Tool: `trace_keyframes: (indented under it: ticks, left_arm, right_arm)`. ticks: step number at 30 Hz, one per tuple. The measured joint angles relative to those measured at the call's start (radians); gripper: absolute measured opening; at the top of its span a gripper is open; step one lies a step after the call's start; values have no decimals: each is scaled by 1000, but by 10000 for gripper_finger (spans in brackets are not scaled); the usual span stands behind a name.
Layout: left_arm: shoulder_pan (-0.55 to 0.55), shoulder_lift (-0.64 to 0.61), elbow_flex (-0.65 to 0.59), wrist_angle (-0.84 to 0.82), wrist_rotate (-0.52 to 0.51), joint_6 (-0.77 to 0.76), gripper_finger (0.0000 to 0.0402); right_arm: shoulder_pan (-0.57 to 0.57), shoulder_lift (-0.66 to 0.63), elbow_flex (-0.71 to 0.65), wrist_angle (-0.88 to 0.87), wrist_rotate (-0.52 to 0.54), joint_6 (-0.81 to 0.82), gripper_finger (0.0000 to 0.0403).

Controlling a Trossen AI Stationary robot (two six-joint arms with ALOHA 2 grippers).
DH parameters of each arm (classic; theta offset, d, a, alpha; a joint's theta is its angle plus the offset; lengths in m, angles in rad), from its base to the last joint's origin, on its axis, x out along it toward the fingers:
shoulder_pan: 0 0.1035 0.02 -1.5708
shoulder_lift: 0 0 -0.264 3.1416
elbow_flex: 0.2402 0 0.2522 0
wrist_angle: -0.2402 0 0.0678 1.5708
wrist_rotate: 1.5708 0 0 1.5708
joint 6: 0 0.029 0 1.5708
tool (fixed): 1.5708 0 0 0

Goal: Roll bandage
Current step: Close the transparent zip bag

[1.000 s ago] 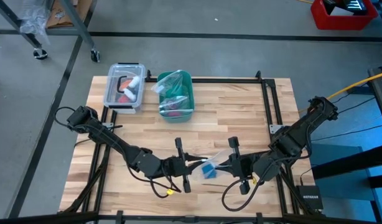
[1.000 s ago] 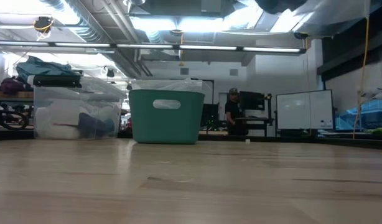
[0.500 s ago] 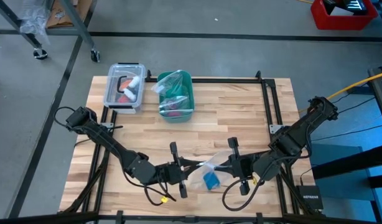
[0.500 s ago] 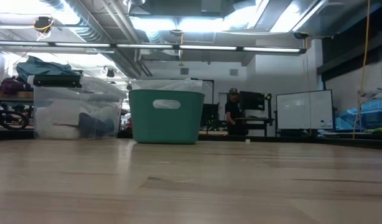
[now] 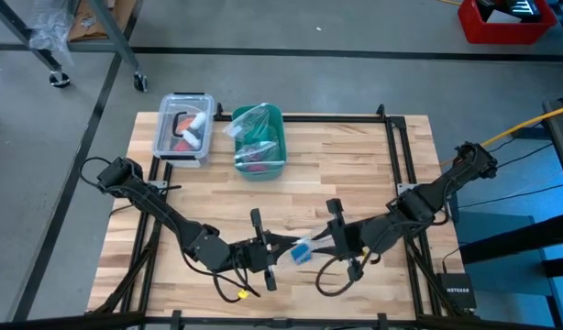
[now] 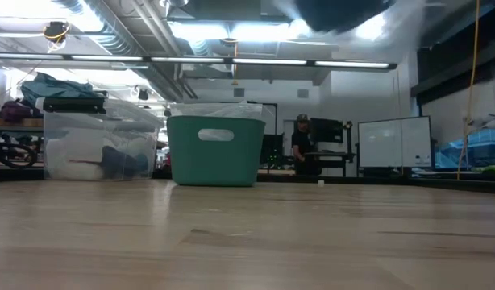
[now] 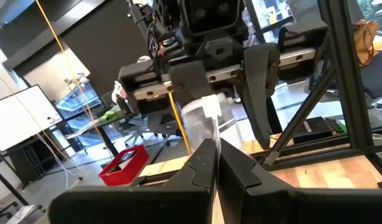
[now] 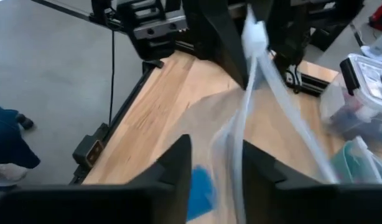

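The bright blue bandage (image 5: 302, 253) lies inside a clear plastic bag (image 5: 306, 244) that is held up over the near middle of the table. My left gripper (image 5: 270, 249) is shut on the bag from the left. My right gripper (image 5: 325, 244) faces it from the right, open. The bag's thin top edge (image 8: 241, 134) runs between its two fingers. In the right wrist view the bandage (image 8: 200, 190) shows low in the bag. The low view shows part of the bag, blurred, at its top right, but not the fingers. My left gripper pinches the bag's clear edge (image 7: 208, 124) between its two shut fingers, coming level from the table's left. The bag stands up past the fingertips, clear of the table. Of my right gripper I cannot tell whether a finger touches the bag's edge; the picture is blurred there.
A teal bin (image 5: 260, 142) holding bagged items and a clear lidded box (image 5: 183, 128) stand at the far left of the table. A black frame rail (image 5: 391, 156) runs around the tabletop. A person (image 6: 302, 145) stands far back in the room.
My right gripper has gone toward the table's left, closer to my left gripper, and its fingers have parted around the bag's edge. The bag, spread wide between the two grippers half a second ago, has drawn in and now sits narrower beside my left gripper.
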Motion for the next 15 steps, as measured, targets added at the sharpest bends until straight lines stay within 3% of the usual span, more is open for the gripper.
trace_keyframes:
  ticks: [5,12,15]
  left_arm:
    - [-5,0,0,-42,-3,-9,0]
    - [-11,0,0,-158,-14,-107,0]
    - [-13,0,0,-202,-14,-142,0]
  right_arm:
    - [-19,0,0,0,-98,1,144]
    - [-16,-12,0,41,-304,32,142]
    - [-16,-13,0,70,-327,33,140]
